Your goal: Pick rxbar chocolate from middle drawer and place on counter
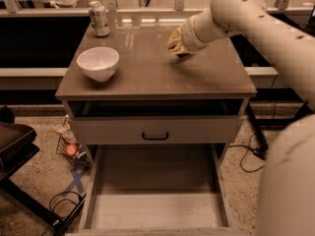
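My gripper (pixel 177 44) is at the end of the white arm, which comes in from the upper right. It is low over the back right part of the glossy grey-brown counter (pixel 147 73), at or just above its surface. The rxbar chocolate is in its grip; it is the dark patch between the fingers. The middle drawer (pixel 155 208) is pulled far out at the bottom, and its pale floor is bare where I can see it.
A white bowl (pixel 98 63) stands on the counter's left side and a drink can (pixel 100 18) at its back left corner. A grey drawer front with a black handle (pixel 155 135) sits above the open drawer. A black chair (pixel 15 141), a small basket (pixel 71 149) and cables (pixel 246 156) are on the floor.
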Controlling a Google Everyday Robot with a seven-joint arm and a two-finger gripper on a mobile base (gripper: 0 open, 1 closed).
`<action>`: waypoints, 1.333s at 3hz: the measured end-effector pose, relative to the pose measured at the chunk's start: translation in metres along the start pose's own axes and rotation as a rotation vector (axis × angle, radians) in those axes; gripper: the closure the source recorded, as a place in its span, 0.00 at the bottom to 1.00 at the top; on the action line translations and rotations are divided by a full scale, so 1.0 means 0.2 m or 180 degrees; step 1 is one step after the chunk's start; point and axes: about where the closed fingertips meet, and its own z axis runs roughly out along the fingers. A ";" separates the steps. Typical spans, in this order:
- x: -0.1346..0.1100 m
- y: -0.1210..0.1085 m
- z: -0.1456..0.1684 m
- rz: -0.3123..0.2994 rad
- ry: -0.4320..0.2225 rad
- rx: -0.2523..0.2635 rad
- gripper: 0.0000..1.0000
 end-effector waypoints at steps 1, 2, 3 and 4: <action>0.05 -0.03 0.18 -0.0115 0.0122 -0.0225 1.00; 0.05 -0.06 0.19 -0.0125 0.0123 -0.0206 0.82; 0.05 -0.05 0.20 -0.0124 0.0113 -0.0221 0.59; 0.04 -0.04 0.22 -0.0124 0.0103 -0.0235 0.36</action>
